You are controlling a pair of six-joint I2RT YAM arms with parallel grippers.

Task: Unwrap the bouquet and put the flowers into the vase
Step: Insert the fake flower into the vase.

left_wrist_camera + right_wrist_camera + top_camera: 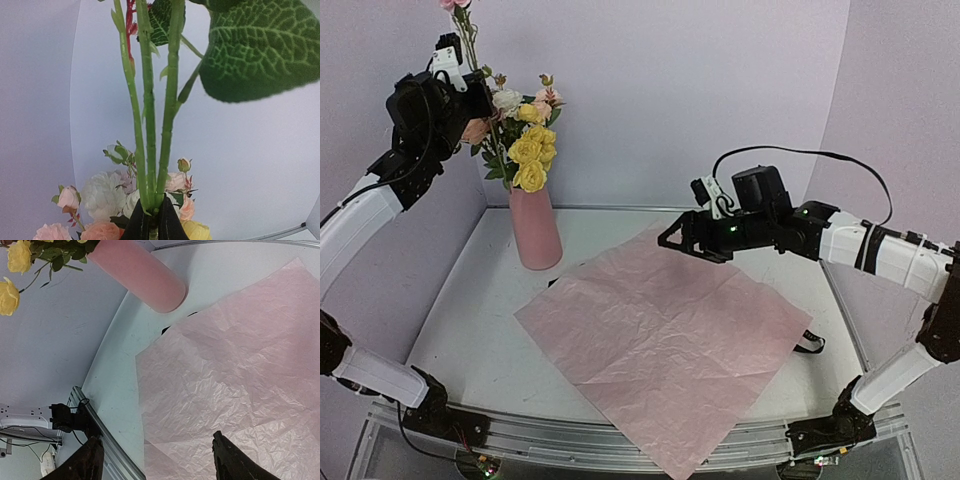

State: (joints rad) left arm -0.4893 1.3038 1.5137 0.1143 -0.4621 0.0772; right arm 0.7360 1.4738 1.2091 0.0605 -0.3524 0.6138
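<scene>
White table (470, 320) carries a crinkled pink paper sheet (660, 330), spread flat. At back left, the salmon vase (535, 230) holds yellow, pink, cream flowers (528, 150). Left gripper (152, 225) pinches three green stems (147, 125) above them, blooms cropped; right gripper (675, 238) gapes wide, empty.

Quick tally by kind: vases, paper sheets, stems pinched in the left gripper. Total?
vase: 1
paper sheet: 1
stems in the left gripper: 3
Total: 5
</scene>
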